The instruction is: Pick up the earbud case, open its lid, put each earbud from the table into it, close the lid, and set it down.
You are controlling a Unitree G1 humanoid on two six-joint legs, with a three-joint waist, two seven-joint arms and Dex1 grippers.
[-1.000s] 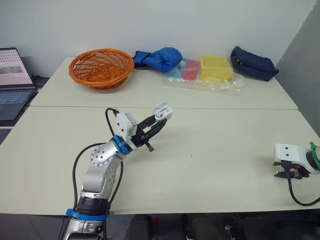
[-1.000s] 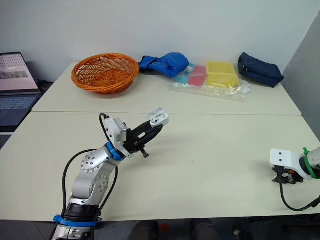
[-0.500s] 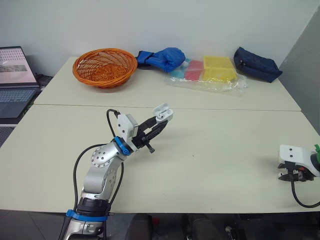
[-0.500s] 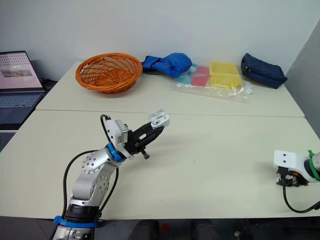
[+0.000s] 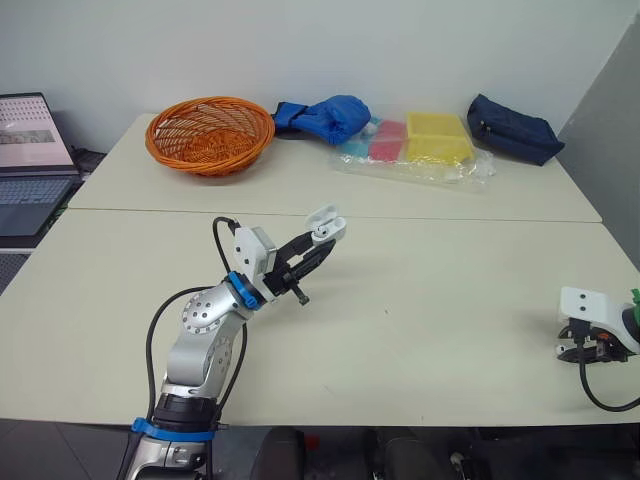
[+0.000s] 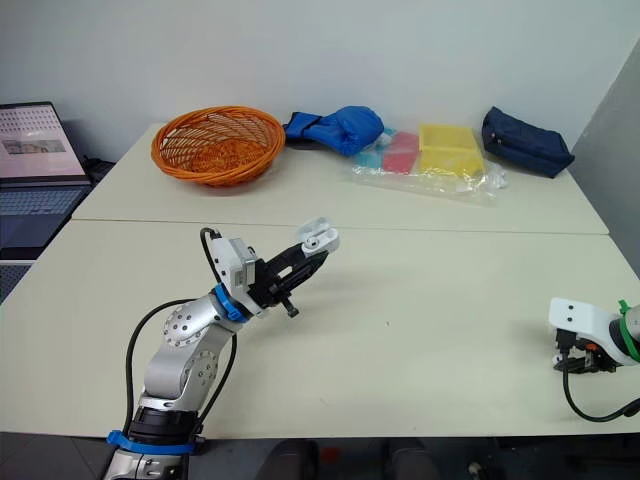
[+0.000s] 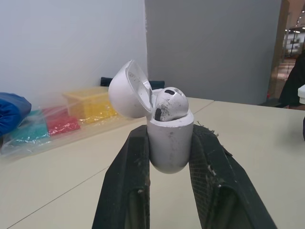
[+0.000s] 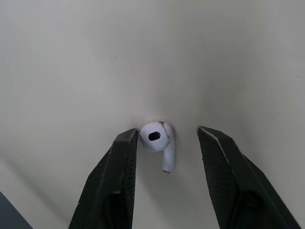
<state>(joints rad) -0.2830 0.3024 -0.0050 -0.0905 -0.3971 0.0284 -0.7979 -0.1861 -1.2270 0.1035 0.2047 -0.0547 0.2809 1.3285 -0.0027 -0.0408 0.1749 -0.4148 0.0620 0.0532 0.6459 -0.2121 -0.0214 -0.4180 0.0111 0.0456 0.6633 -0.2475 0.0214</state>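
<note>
The earbud case (image 7: 169, 138), small and white, is held up above the near table (image 5: 430, 300), left of centre, well clear of the surface. The left gripper (image 5: 312, 247) grasps it, with one black finger pressed on each side of the case body. The case stands roughly upright between the fingers. Its lid (image 7: 127, 89) is flipped open and tilted back on its hinge. One white earbud (image 7: 169, 104) sits in the case, its rounded head poking above the rim.

The second earbud (image 8: 156, 138) lies on the table at the far right edge, well apart from the case. The right gripper (image 8: 167, 132) is low over it, its fingers spread apart and not gripping, one on each side of the earbud. The earbud's head lies close against one finger (image 8: 121, 157), and there is a clear gap to the other. Its stem points back toward the wrist.

On the far table (image 5: 300, 185) stand an orange woven basket (image 5: 208, 133), a blue cloth bundle (image 5: 325, 117), a clear bag of coloured packets (image 5: 415, 145) and a dark blue pouch (image 5: 510, 127). An open laptop (image 5: 30, 150) sits off to the left, beside the tables.
</note>
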